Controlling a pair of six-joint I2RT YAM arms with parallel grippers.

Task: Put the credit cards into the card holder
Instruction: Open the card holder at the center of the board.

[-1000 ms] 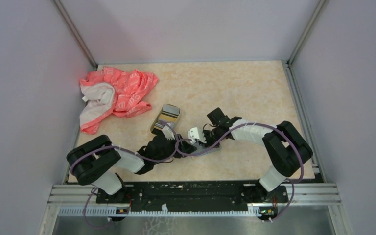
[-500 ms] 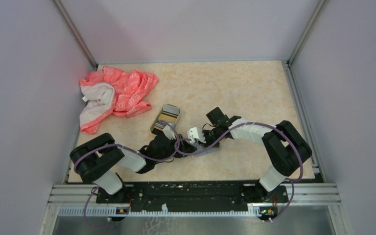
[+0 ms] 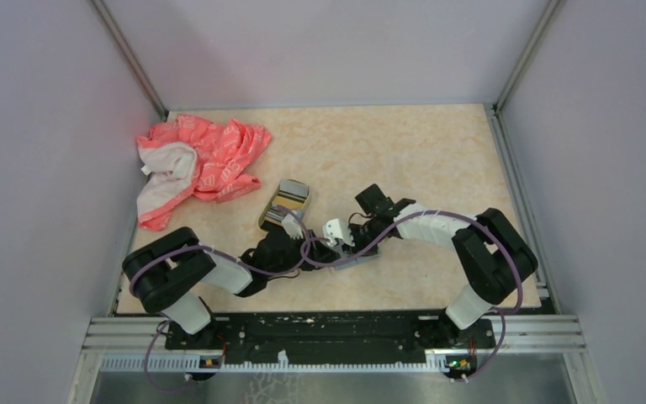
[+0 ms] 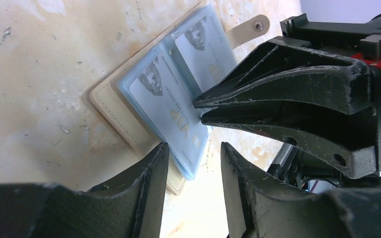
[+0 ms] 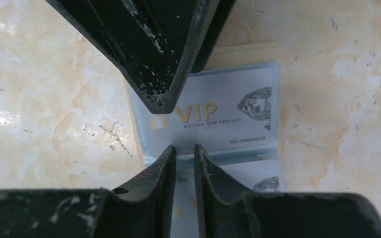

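The left claw (image 4: 193, 147) is open, straddling a corner of the sleeved credit cards (image 4: 166, 99). The right claw (image 5: 184, 148) sits at their fold, jaws a slit apart, seemingly gripping nothing.

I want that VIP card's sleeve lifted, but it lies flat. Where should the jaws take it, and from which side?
Probably the short end of the VIP card sleeve nearest the left gripper: its edge there shows layered thickness above the tan cover, so one jaw might slip under. Come in low from that end; the right gripper sits at the fold side.
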